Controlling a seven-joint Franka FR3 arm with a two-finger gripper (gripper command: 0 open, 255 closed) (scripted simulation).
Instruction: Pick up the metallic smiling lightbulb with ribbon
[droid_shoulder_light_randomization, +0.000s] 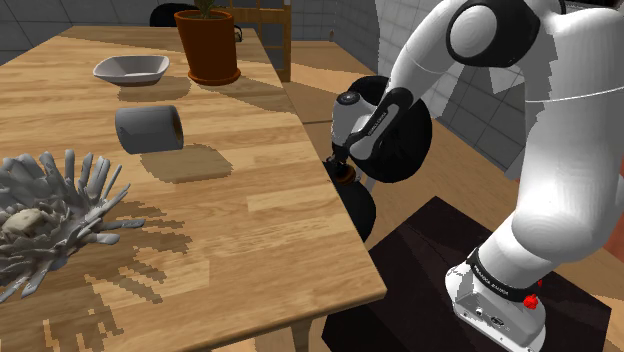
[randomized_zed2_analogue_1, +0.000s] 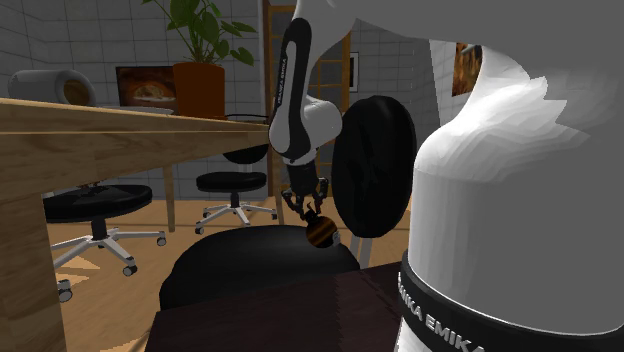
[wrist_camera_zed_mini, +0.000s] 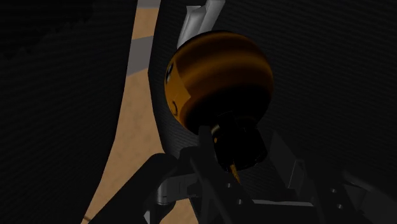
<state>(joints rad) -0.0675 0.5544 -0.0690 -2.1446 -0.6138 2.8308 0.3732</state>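
Grey tiled walls (randomized_zed2_analogue_1: 60, 35) enclose a wooden floor (droid_shoulder_light_randomization: 315, 100), a wooden table (droid_shoulder_light_randomization: 260, 230) and black stools (randomized_zed2_analogue_1: 95, 200).

- The table (droid_shoulder_light_randomization: 250, 200) is wood, its grain plain, with a soft sheen.
- Beside the table, the lightbulb (wrist_camera_zed_mini: 219, 76) shows a bronze, banded, metal-like gloss (its base looks dull black).
- The gripper (randomized_zed2_analogue_1: 311, 216) is matt black; the arm (droid_shoulder_light_randomization: 560, 140) is smooth, glossy white.
- On the table, the russet pot (droid_shoulder_light_randomization: 207, 45) looks smooth, the bowl (droid_shoulder_light_randomization: 131, 68) and the grey roll (droid_shoulder_light_randomization: 149, 128) matt.

Lightbulb (randomized_zed2_analogue_1: 320, 233) hangs beside table (randomized_zed2_analogue_1: 100, 128), above stool (randomized_zed2_analogue_1: 240, 265).
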